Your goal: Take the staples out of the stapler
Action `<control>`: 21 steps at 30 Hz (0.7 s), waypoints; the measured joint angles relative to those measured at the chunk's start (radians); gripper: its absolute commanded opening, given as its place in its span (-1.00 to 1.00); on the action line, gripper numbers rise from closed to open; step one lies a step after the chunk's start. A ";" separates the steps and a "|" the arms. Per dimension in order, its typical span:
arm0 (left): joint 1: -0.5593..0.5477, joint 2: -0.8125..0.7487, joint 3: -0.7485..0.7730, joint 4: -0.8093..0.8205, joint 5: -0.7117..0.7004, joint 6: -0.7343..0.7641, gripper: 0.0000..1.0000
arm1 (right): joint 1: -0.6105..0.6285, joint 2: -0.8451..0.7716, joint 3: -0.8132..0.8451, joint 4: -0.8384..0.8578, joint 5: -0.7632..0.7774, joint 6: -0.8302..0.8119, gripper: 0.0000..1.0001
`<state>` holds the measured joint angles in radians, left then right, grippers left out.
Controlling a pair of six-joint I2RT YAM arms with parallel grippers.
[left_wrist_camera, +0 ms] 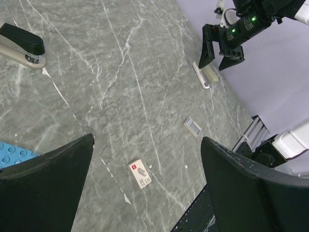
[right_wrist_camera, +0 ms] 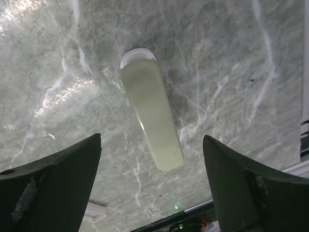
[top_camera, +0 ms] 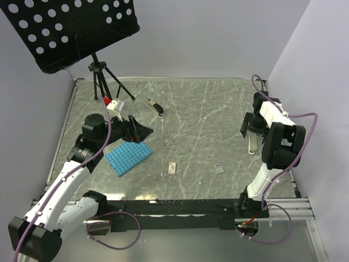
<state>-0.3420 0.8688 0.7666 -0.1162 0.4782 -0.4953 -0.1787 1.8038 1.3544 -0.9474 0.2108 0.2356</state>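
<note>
On grey marbled table (top_camera: 207, 125) between pale walls (top_camera: 218, 38), stapler (top_camera: 154, 108) lies free; left gripper (top_camera: 139, 131) and right gripper (top_camera: 250, 128) gape wide.

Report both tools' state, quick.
Left tool: open, holding nothing.
Right tool: open, holding nothing, over a pale slim piece on the table.

A blue studded plate (top_camera: 128, 158) lies left on the marbled bench (top_camera: 196, 109). A white red-marked tag (top_camera: 172, 168) and a small grey clip (top_camera: 219, 167) sit nearer, centre. A pale strip (right_wrist_camera: 150, 113) lies right, and a perforated black panel (top_camera: 76, 27) stands far left.
</note>
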 measured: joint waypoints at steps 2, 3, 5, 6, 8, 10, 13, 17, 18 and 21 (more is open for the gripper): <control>0.000 0.000 -0.002 0.000 0.000 0.000 0.94 | -0.002 0.014 -0.011 0.013 -0.012 -0.010 0.73; 0.000 0.000 -0.003 0.002 0.000 0.000 0.94 | -0.003 0.019 -0.018 0.019 -0.014 -0.013 0.67; 0.000 0.002 -0.006 0.003 0.000 -0.001 0.93 | -0.003 0.033 -0.036 0.029 -0.013 -0.023 0.48; 0.000 0.002 -0.006 0.003 0.001 -0.002 0.93 | -0.003 0.040 -0.047 0.034 -0.013 -0.026 0.42; 0.000 0.006 -0.006 0.003 0.003 -0.006 0.95 | -0.005 0.048 -0.067 0.043 -0.013 -0.035 0.17; 0.000 0.010 -0.008 0.006 0.007 -0.007 0.96 | -0.005 0.048 -0.080 0.045 -0.016 -0.043 -0.07; -0.002 0.013 -0.011 0.008 0.016 -0.012 0.98 | -0.005 0.048 -0.080 0.042 -0.018 -0.053 -0.50; -0.006 0.016 -0.011 0.023 0.027 -0.017 0.90 | 0.002 0.040 -0.068 0.043 -0.055 -0.050 -0.91; -0.006 0.020 -0.011 0.029 0.030 -0.018 0.88 | 0.003 0.036 -0.061 0.043 -0.067 -0.049 -0.98; -0.008 0.040 -0.011 0.034 0.039 -0.021 0.82 | 0.016 0.012 -0.021 0.037 -0.115 -0.040 -1.00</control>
<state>-0.3504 0.9092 0.7555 -0.0826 0.5167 -0.5159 -0.1627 1.8160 1.3331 -0.9108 0.0959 0.1951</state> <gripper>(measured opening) 0.930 0.406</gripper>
